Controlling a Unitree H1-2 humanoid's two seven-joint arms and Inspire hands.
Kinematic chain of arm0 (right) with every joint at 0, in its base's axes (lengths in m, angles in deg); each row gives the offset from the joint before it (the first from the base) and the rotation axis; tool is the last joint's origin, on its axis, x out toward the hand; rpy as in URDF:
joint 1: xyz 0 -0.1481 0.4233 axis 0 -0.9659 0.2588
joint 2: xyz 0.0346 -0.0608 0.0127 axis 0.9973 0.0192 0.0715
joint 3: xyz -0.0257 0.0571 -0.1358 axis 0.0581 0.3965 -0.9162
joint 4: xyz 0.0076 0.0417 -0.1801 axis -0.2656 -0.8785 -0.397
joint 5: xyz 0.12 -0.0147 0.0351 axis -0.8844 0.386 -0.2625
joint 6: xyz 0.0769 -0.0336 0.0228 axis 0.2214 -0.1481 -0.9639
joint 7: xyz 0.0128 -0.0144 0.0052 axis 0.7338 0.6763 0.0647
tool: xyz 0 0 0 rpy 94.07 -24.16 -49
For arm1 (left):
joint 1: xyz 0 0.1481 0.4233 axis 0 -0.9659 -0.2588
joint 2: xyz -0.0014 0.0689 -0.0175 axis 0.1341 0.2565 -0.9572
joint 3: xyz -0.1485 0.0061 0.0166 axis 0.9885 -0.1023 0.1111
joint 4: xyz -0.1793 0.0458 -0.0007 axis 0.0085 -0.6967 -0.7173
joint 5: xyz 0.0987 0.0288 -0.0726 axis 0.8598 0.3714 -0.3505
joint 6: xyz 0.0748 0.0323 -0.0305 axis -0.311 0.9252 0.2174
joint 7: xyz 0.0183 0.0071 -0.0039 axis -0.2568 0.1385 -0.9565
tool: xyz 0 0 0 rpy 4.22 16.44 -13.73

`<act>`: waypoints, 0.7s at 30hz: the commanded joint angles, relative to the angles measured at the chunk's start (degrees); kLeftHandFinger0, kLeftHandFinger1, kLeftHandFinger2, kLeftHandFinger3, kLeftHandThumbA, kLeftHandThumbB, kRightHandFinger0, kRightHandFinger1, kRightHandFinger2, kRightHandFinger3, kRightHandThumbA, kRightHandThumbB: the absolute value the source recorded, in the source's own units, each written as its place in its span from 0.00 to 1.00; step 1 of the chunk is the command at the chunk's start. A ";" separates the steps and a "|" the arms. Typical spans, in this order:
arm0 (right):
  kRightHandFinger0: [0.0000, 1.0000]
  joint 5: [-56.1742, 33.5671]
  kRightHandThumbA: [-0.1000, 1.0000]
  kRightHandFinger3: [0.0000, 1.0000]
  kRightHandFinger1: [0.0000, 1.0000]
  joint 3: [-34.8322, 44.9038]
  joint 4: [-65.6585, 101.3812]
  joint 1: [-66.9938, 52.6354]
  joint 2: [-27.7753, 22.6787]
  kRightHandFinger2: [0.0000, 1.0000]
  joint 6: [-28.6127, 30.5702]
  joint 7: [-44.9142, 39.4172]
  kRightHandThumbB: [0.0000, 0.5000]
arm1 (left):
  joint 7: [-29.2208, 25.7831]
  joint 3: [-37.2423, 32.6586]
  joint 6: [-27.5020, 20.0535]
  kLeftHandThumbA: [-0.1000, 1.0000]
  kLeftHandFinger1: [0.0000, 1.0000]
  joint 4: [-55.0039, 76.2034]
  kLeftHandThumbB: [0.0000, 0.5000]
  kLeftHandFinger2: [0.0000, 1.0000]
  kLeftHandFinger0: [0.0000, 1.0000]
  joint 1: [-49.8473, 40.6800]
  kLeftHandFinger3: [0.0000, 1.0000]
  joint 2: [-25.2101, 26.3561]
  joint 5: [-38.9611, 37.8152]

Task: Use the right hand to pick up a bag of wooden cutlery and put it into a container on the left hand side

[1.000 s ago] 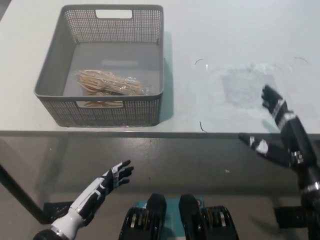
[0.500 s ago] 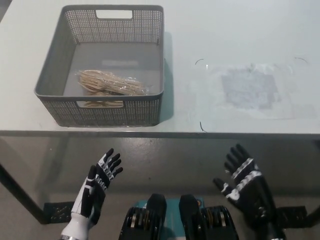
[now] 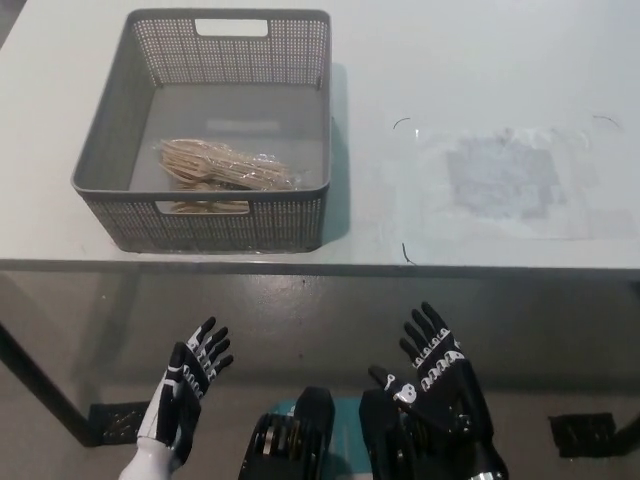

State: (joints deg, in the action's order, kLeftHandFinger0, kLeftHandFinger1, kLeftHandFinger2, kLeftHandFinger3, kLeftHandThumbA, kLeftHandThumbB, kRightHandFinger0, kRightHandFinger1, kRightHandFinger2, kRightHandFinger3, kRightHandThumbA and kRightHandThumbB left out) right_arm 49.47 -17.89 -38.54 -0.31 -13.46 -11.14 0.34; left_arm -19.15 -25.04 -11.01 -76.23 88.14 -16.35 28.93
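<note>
A clear bag of wooden cutlery (image 3: 222, 168) lies inside the grey perforated basket (image 3: 103, 145) at the table's left. More wooden pieces show through the basket's front handle slot. My black right hand (image 3: 437, 382) hangs open below the table's front edge, fingers spread, holding nothing. My white left hand (image 3: 185, 388) rests open at the lower left, also below the table edge. Both hands are well clear of the basket.
A flat transparent plastic sheet (image 3: 500, 178) lies on the white table (image 3: 450, 60) to the right of the basket. The table's front edge (image 3: 400, 266) runs across the picture above both hands. Dark floor lies beneath.
My right hand has dropped from the table's right edge to below the table and drifted toward the middle. The left hand turned more upright and sank slightly.
</note>
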 commanded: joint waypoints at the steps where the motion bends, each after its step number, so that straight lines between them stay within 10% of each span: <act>1: 1.00 1.20 1.00 1.00 1.00 -0.28 0.49 -0.38 0.29 1.00 4.62 0.08 0.00 | -0.51 -1.09 -4.21 1.00 1.00 -0.44 0.55 1.00 1.00 0.28 1.00 0.60 0.94; 13: 1.00 2.15 1.00 1.00 1.00 -1.12 2.28 -3.45 0.34 1.00 3.39 -0.06 0.00 | -0.68 -5.47 -3.05 1.00 1.00 0.83 0.53 1.00 1.00 -2.84 1.00 3.11 5.99; 21: 1.00 3.02 1.00 1.00 1.00 -2.12 3.23 -5.61 0.46 1.00 2.81 0.26 0.00 | -0.97 -8.76 -1.12 1.00 1.00 3.12 0.71 1.00 1.00 -5.04 1.00 5.12 9.57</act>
State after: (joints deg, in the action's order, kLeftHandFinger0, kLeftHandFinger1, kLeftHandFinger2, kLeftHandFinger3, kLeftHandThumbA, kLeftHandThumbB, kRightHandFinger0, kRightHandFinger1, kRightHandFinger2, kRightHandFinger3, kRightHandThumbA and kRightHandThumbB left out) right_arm 51.50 -19.19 -37.52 -5.75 -13.49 -10.06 0.44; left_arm -19.41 -32.62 -12.25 -75.59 83.55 -12.29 35.43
